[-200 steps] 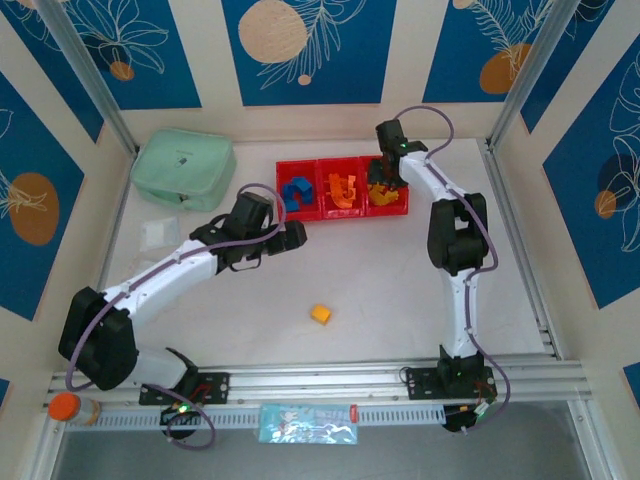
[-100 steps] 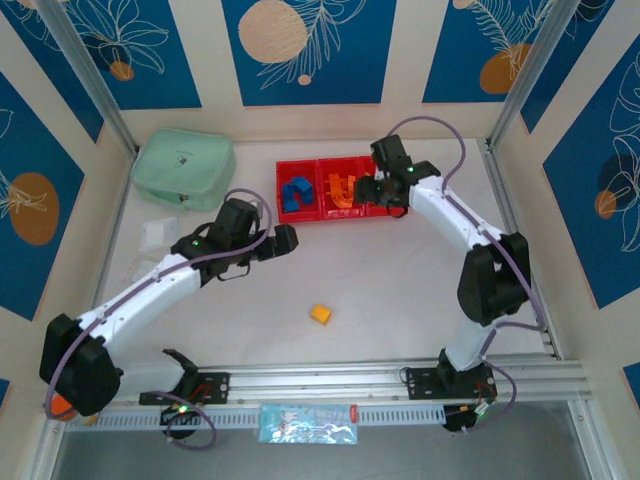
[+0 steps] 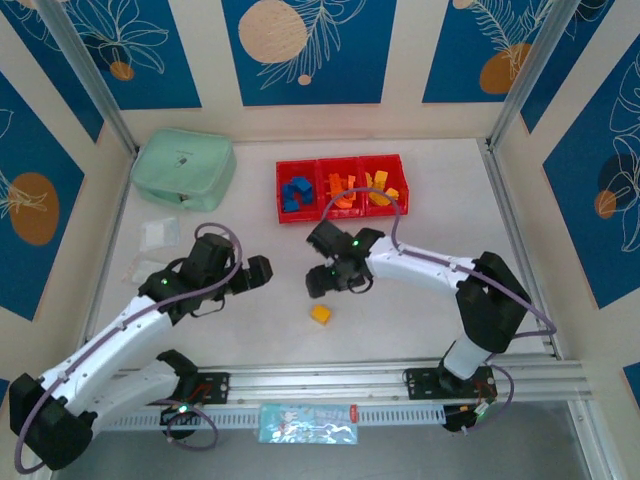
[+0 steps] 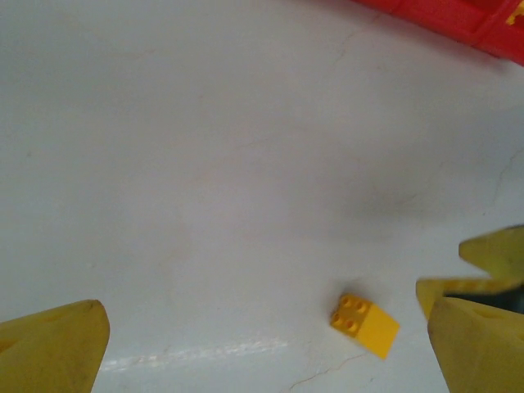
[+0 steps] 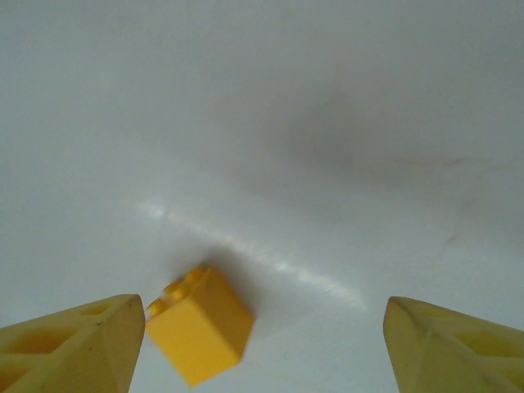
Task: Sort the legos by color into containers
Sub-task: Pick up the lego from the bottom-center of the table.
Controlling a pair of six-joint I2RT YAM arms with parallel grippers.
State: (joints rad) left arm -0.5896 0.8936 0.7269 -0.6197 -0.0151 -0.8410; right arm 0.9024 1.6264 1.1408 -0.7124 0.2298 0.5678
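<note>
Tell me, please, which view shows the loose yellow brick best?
The left wrist view: the yellow brick lies whole and sharp, its studs clear. The right wrist view shows it larger but blurred; the top external view, as a small block.

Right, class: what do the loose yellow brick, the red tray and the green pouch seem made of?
Yellow brick: hard moulded plastic, smooth, crisp studs. Red tray: rigid plastic probably, thin straight walls. Green pouch: soft, likely fabric or vinyl; rounded, slumped corners.
</note>
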